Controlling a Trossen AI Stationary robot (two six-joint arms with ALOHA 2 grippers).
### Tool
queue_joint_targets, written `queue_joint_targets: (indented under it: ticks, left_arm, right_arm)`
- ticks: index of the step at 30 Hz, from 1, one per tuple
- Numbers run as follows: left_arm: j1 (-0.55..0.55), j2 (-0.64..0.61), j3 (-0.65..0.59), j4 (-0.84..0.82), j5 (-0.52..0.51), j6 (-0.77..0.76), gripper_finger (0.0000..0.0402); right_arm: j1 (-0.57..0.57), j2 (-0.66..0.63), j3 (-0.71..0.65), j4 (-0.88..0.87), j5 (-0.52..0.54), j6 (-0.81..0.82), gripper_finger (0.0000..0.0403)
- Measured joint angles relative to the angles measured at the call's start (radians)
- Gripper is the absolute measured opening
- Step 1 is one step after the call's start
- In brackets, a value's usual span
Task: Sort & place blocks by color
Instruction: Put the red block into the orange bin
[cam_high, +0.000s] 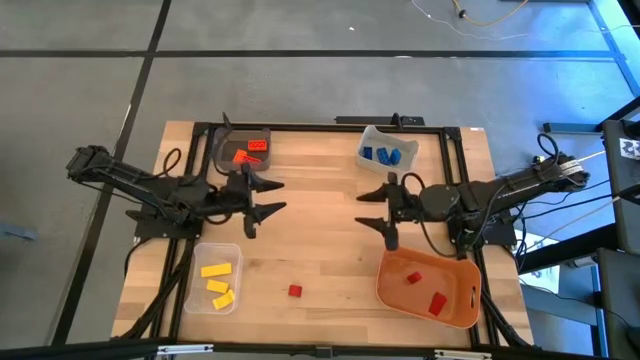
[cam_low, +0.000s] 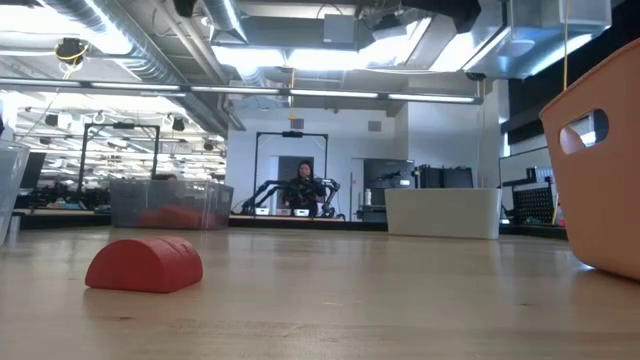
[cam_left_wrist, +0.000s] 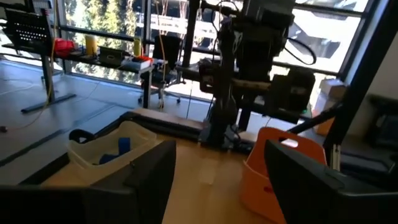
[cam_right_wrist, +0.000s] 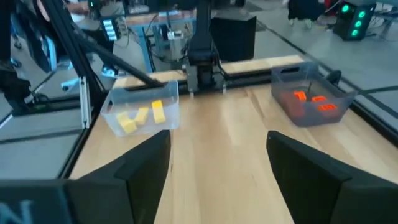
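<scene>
Red, a lone block (cam_high: 294, 290) lay on the wooden tabletop (cam_high: 320, 220) between the clear bin of yellow blocks (cam_high: 216, 284) and the orange tray (cam_high: 399, 292); left hand (cam_high: 262, 197) and right hand (cam_high: 377, 207) hovered mid-table, fingers apart, empty

A pale wooden tabletop (cam_high: 320, 215) with a black metal frame (cam_high: 300, 126) around its edge carries four containers. A grey plastic bin (cam_high: 228, 147) sits at the far left, a whitish plastic bin (cam_high: 372, 135) at the far right, a clear plastic bin (cam_high: 200, 288) at the near left, and a larger orange plastic tray (cam_high: 398, 292) at the near right. Grey floor (cam_high: 300, 30) surrounds the table. In the low view a person (cam_low: 301, 186) sits far off in the room.
</scene>
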Motion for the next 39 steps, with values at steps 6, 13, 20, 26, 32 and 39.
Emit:
queue_joint_targets:
  ticks: [6, 13, 20, 26, 32, 39]
  left_arm:
    - [0.016, 0.008, 0.056, -0.223, 0.069, -0.109, 0.0237]
    - [0.010, 0.255, 0.339, -0.697, 0.340, -0.129, 0.0237]
    - [-0.099, 0.539, 0.538, -0.921, 0.417, -0.102, 0.0247]
    - [-0.153, 0.709, 0.668, -0.945, 0.410, -0.168, 0.0281]
    - [-0.209, 0.853, 0.763, -0.991, 0.404, -0.206, 0.0318]
    - [-0.260, 0.978, 0.769, -1.005, 0.353, -0.260, 0.0338]
  right_arm:
    - [-0.005, 0.000, 0.000, 0.031, 0.032, 0.041, 0.0266]
    - [-0.005, -0.001, 0.000, 0.029, 0.087, 0.106, 0.0266]
    - [-0.006, -0.001, 0.000, 0.007, 0.112, 0.072, 0.0266]
    - [-0.006, -0.001, 0.000, -0.002, 0.112, 0.028, 0.0266]
    - [-0.006, -0.001, 0.000, -0.003, 0.112, -0.005, 0.0266]
    - [-0.006, -0.001, 0.000, -0.011, 0.112, -0.006, 0.0266]
